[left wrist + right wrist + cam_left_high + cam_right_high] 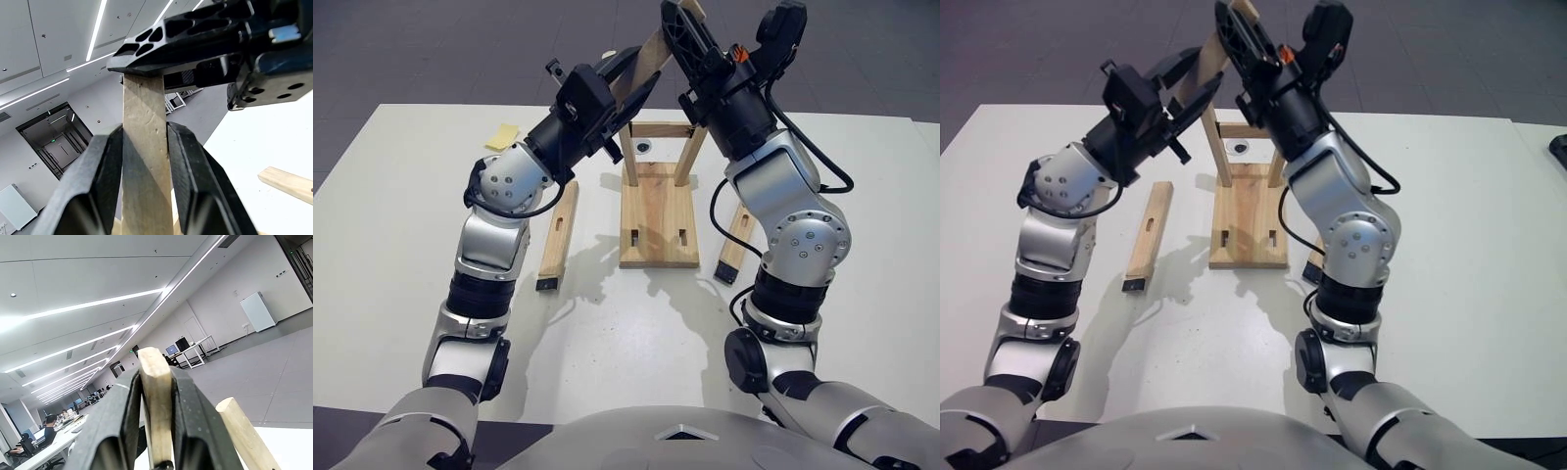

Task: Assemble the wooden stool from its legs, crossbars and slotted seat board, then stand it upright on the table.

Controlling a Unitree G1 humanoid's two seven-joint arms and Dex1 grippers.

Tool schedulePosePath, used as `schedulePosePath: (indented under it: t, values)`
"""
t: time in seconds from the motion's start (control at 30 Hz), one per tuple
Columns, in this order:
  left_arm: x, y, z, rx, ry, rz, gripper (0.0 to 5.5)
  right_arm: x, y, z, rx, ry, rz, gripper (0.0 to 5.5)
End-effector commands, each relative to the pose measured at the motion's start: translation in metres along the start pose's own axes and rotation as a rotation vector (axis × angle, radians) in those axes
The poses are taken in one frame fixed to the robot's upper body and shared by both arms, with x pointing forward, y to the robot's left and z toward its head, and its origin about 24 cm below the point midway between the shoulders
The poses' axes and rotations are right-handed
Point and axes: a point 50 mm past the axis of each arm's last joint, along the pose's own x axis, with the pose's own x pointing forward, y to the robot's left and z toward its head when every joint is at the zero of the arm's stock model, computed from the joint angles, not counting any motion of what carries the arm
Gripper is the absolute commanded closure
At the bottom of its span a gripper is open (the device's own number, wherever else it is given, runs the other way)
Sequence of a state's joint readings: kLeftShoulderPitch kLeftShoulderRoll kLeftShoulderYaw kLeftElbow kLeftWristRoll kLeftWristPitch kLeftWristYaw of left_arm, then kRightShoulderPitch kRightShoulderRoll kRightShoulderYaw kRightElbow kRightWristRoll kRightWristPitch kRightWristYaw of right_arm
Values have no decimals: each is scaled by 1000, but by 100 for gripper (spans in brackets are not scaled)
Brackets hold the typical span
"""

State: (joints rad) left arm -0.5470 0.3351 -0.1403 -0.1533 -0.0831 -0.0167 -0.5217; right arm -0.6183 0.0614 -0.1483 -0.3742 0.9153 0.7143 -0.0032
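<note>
We find the left end effector (144, 142) clenched on a pale, flat-sided wooden leg (142, 103) slanting upward toward the right end effector (156, 379), which grips the same leg's round-tipped end (157, 406).

Open office, desks (196, 351), monitors (182, 343), strip lights (98, 303)

my left arm: raised, elbow bent, forearm angled up and forward | my left hand (144, 131): fingers clamped on wooden leg (143, 98) | my right arm: raised, forearm up | my right hand (155, 382): fingers clamped on same leg, close to left hand
</note>
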Motion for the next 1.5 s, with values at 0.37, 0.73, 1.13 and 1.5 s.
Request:
schedulePosePath:
  t: [0.37, 0.73, 1.13, 1.5]
  values:
    - [0, -22, -41, -105, 238, -70, 256, -4, 2, 17, -73, -31, 18, 508]
    - [-47, -24, -80, -236, 472, 178, 81, -59, -35, 130, -875, -346, -510, 509]
    - [-56, 16, -90, -439, 443, 766, 10, -116, -100, 26, -464, -121, -910, 509]
    - [-59, 17, -101, -507, 458, 907, 10, -139, -93, -4, -166, -173, -1007, 509]
